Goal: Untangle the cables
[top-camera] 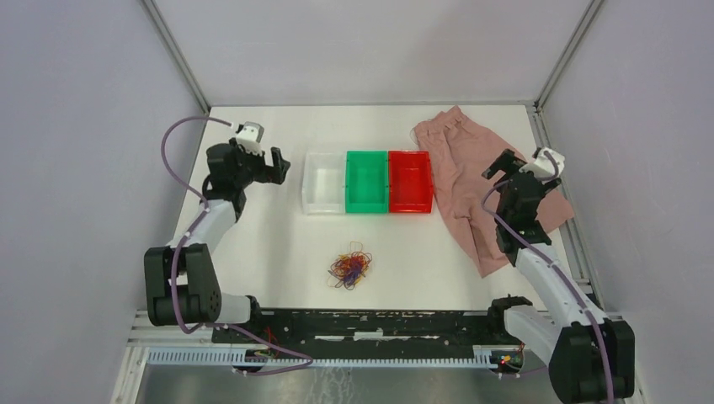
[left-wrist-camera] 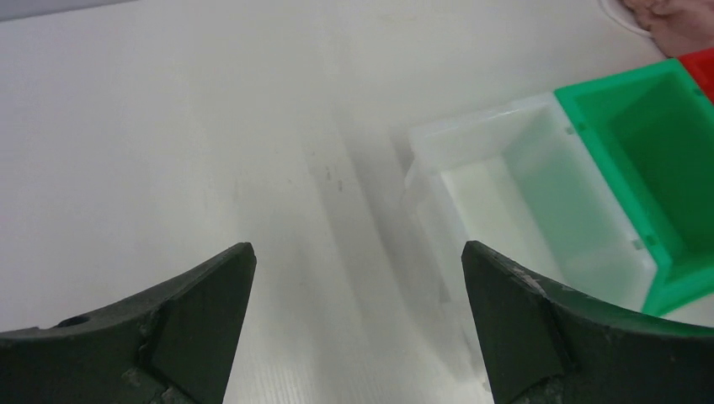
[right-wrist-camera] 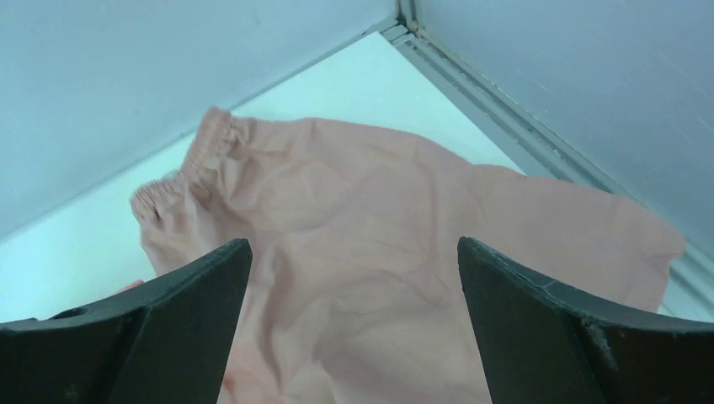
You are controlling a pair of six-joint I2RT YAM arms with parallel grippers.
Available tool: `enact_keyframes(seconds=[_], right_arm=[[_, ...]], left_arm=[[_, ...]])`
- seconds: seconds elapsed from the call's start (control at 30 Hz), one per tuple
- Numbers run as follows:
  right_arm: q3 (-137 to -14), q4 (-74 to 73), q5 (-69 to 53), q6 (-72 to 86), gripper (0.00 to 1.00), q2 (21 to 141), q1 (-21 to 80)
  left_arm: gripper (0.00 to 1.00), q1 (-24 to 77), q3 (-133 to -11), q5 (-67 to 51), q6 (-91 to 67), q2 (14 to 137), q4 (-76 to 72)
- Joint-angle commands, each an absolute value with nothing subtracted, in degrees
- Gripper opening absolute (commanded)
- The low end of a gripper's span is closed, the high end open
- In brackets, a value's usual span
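Note:
The cables [top-camera: 351,267] lie as one small tangled clump of thin purple, red and orange-yellow strands on the white table, near the front middle. Neither wrist view shows them. My left gripper [top-camera: 280,165] hovers at the back left, just left of the clear bin, open with nothing between its fingers [left-wrist-camera: 210,311]. My right gripper [top-camera: 500,165] hangs over the pink cloth at the right, also open and empty; its dark fingers [right-wrist-camera: 198,303] frame only cloth.
Three bins stand in a row behind the clump: clear [top-camera: 325,194], green [top-camera: 366,183], red [top-camera: 410,182]. A pink cloth [top-camera: 471,168] is spread at the back right. Grey walls close in the table on three sides.

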State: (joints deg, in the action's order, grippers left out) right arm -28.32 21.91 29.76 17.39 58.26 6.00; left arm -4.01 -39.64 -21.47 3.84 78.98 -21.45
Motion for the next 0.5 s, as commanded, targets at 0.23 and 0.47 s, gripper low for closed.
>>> enact_keyframes(seconds=[0.23, 0.47], right_arm=[[-44.67, -4.49, 5.68, 31.04, 1.0, 60.46, 15.88], [-51.67, -9.38, 1.65, 24.79, 0.89, 71.2, 38.85]], left_arm=[[0.99, -3.73, -61.47, -53.73, 38.56, 79.27, 44.88], [0.95, 1.11, -60.81, -50.35, 57.02, 79.15, 62.96]])
